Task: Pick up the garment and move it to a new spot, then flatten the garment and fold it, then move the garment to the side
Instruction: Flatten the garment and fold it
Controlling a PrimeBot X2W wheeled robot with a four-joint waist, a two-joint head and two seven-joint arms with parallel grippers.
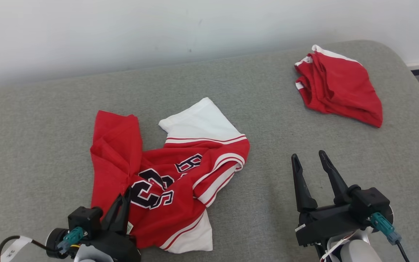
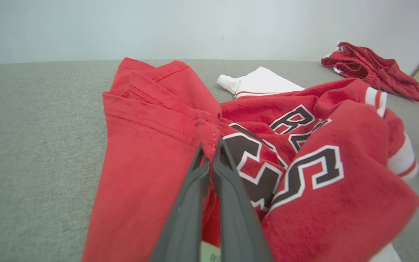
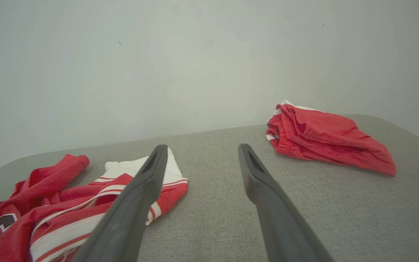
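**Spotter:** Where is the jersey (image 1: pixel 180 171) sitting for you?

**Operator:** It's crumpled on the grey padded surface (image 1: pixel 49 138), low and left in my head view. It's bunched with the lettering up, and one white sleeve (image 1: pixel 198 120) is fanned out toward the wall (image 1: pixel 158 29). My left tool (image 2: pixel 211 147) is at the near-left edge. Its two fingers are pressed together on a ridge of red cloth beside a stitched hem.

**Spotter:** And the other arm?

**Operator:** I see my right tool (image 1: pixel 308 155) with its fingers apart, holding nothing. It hangs over bare surface well to the right of the jersey, between it and the red shorts (image 1: pixel 340 87) folded at the far right.

**Spotter:** How will it handle?

**Operator:** I judge it light, limp and a bit slick, so it will drape and drag rather than lift as a sheet. One pinch could slip. I'd hold it at hems or seams, where the cloth is doubled. For flattening I'd want a second hold near the white sleeve.
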